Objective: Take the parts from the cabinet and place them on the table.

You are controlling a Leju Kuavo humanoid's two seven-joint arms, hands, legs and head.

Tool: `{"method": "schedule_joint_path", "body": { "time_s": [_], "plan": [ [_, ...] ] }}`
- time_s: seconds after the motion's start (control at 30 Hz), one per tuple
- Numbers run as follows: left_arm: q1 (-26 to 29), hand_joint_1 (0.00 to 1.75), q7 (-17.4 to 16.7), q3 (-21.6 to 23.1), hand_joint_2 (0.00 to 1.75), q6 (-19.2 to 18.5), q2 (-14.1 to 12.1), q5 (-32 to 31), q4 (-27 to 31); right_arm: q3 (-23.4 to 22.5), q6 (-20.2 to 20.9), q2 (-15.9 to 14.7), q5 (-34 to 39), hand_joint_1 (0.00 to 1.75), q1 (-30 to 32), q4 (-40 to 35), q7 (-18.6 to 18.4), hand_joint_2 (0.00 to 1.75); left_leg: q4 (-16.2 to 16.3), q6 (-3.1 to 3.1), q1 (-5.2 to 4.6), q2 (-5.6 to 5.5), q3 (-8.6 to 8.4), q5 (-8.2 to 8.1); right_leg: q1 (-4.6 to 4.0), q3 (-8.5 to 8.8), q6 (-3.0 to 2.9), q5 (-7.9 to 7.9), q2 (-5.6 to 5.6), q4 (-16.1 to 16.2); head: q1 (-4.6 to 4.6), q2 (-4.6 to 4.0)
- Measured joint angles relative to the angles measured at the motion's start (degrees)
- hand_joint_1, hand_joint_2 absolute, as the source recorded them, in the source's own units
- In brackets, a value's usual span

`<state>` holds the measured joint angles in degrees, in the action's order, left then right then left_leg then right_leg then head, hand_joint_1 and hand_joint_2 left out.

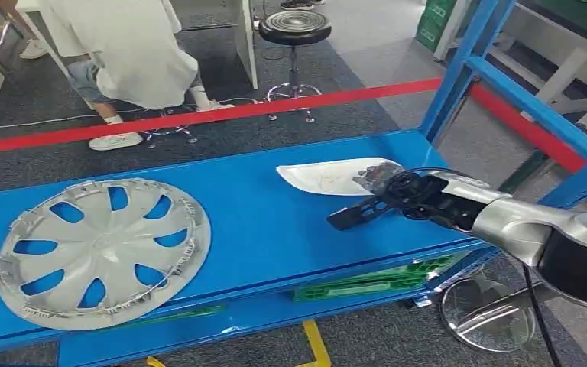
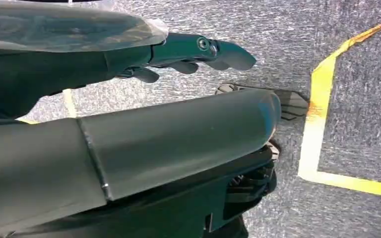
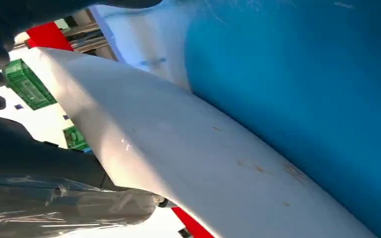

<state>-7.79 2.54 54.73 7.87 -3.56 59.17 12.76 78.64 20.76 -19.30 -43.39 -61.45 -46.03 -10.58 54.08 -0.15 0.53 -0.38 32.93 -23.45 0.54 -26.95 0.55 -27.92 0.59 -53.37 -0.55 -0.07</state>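
the right hand (image 1: 386, 193) reached across the blue worktop (image 1: 275, 222) and held the near end of a white curved part (image 1: 336, 176), likely setting it flat there, while the left hand (image 2: 198, 52) hung over the floor, fingers loosely out, holding nothing.

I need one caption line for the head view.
Right robot hand grips a white curved plastic panel on the blue metal shelf, beside a silver wheel cover.
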Motion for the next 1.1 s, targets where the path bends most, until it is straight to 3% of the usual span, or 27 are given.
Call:
{"method": "schedule_joint_path", "body": {
  "time_s": [0.9,1.1],
  "plan": [
    [0.1,0.00,0.3,0.0,0.00,0.1,0.0,0.4,0.0,-0.3,-2.0,0.0,1.4,1.75,-0.1,0.0,3.0,1.75,0.0,0.00,0.00,-0.01,-0.49,-0.01,0.00,0.44,0.00,-0.01,-0.03,0.0,0.00,0.00],
    [0.1,0.00,0.3,0.0,0.00,0.1,0.0,0.4,0.0,-1.9,-3.0,0.0,6.5,1.75,0.0,0.5,3.7,1.75,0.0,0.00,0.00,-0.01,-0.50,-0.01,-0.01,0.46,0.00,-0.01,-0.03,0.0,0.00,0.00]
  ]
}}
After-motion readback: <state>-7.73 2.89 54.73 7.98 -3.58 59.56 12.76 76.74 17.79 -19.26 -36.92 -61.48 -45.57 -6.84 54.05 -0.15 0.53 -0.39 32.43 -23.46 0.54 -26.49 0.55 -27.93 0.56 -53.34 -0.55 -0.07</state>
